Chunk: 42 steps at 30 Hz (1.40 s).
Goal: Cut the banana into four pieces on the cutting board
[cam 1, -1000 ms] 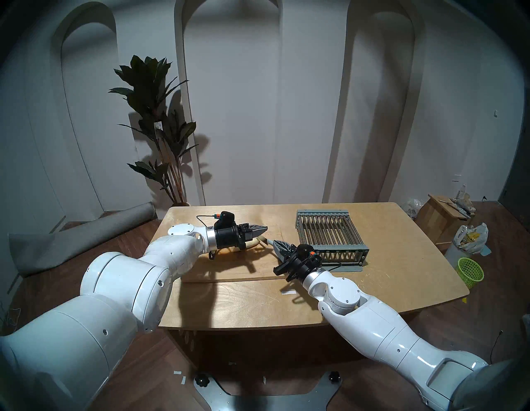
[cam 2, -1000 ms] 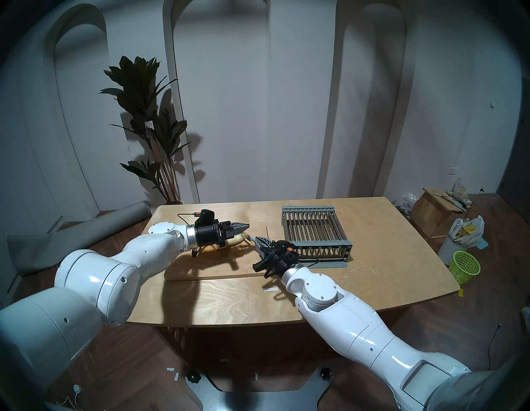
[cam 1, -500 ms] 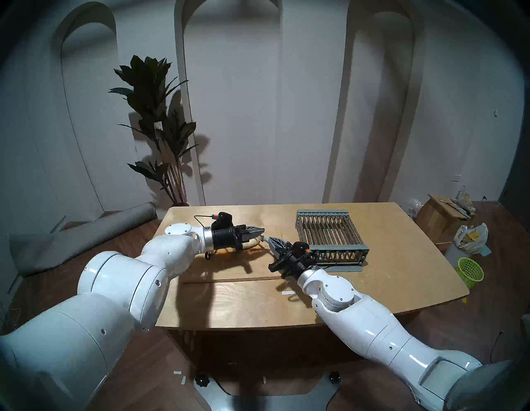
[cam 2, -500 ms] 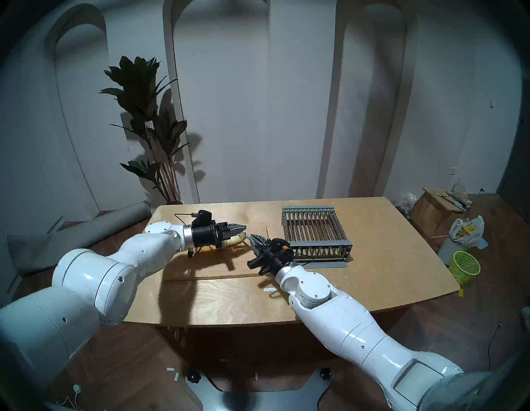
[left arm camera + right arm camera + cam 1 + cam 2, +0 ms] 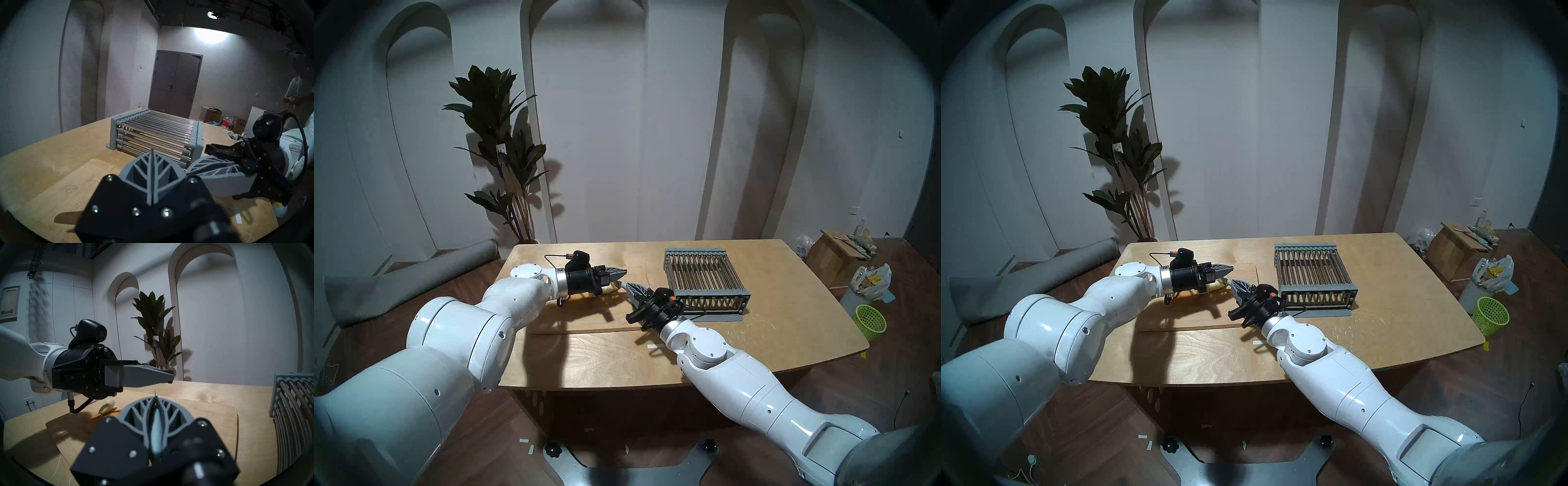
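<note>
- Nearest the robot, the pale wooden worktop (image 5: pixel 605 359) carried a small white strip of tape (image 5: pixel 655 346) just beside the right arm's wrist.
- The right gripper (image 5: pixel 628 285) lay level, aimed forward and left over the cutting board (image 5: pixel 585 322); its jaws were pressed together on a thin, pale blade-like tool (image 5: pixel 156 429) whose far end could not be made out.
- The cutting board lay flat on the worktop, left of centre, its right edge near the rack.
- The banana (image 5: pixel 107 406), peeled and cream-yellow, lay on the cutting board beneath the left gripper's body; only part of it showed, so the number of pieces could not be told.
- The left gripper (image 5: pixel 623 271) hung level above the board, pointing right, its jaws fully closed with nothing between them; its tip stood just beside the right gripper's tip.
- A grey dish rack (image 5: pixel 704 280) with metal rods stood on the worktop to the right of the board.
- Farthest back, a dark-leaved potted plant (image 5: pixel 499 135) stood against the white arched wall (image 5: pixel 653 118).
</note>
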### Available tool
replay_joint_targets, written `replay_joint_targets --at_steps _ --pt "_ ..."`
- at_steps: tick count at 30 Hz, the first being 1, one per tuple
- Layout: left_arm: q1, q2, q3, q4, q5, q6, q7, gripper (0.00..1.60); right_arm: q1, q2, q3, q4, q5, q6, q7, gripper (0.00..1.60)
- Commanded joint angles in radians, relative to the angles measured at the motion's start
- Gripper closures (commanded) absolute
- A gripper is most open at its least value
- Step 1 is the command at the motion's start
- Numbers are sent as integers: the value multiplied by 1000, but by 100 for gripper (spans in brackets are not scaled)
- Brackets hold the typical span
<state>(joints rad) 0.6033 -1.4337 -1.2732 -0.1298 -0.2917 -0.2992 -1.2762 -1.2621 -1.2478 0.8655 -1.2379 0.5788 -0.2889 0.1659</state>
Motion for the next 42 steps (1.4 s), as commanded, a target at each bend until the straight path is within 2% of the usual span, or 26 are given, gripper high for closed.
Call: replay_joint_targets --at_steps 1,14,34,42 --pt "1 -22 30 2 32 -13 30 160 23 -24 -2 10 -2 -6 0 160" --pt "36 9 46 13 47 -32 37 160 38 -27 0 49 2 -7 6 160" --pt "49 -12 56 15 50 -18 78 160 53 -32 9 95 19 1 10 160" --pt "54 -4 69 13 58 -16 59 160 55 -34 7 96 24 4 10 160"
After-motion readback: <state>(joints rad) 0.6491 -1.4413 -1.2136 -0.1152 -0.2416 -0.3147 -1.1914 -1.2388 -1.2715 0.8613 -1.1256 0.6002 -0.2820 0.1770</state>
